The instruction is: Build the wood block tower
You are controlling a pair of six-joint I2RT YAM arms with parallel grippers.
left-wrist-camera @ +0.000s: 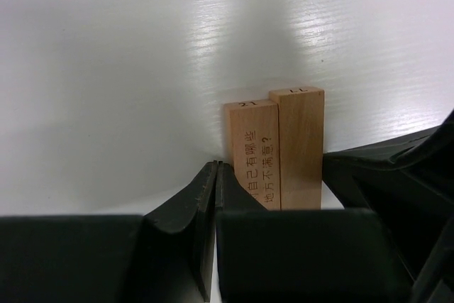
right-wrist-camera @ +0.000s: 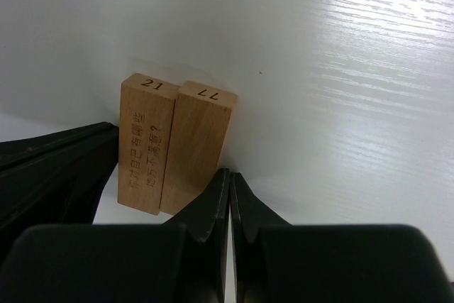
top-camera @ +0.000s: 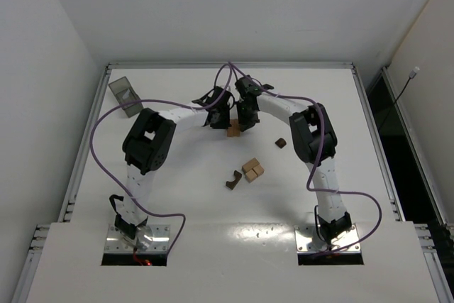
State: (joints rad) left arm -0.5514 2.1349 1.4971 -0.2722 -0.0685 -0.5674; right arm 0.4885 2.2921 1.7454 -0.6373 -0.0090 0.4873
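At the middle of the bench (top-camera: 198,189) we see two tan blocks (left-wrist-camera: 277,150) touching side by side, seemingly upright, between left claw (left-wrist-camera: 216,175) and right claw (right-wrist-camera: 230,179), both pinched shut and empty. A careless sideways push could topple them.

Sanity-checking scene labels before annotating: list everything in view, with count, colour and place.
bricks: 2, light tan, touching side by side mid-table, between the grippers
cubes: about 3, light tan, clustered on the near side of the bricks
arch: 1, dark brown, just left of the cubes
small block: 1, dark brown, right of the bricks
tray: 1, dark translucent, far left corner
table: 1, white, under everything
cables: 2, purple, looping over the table
left gripper: 1, black, shut, empty, beside one brick
right gripper: 1, black, shut, empty, beside the other brick
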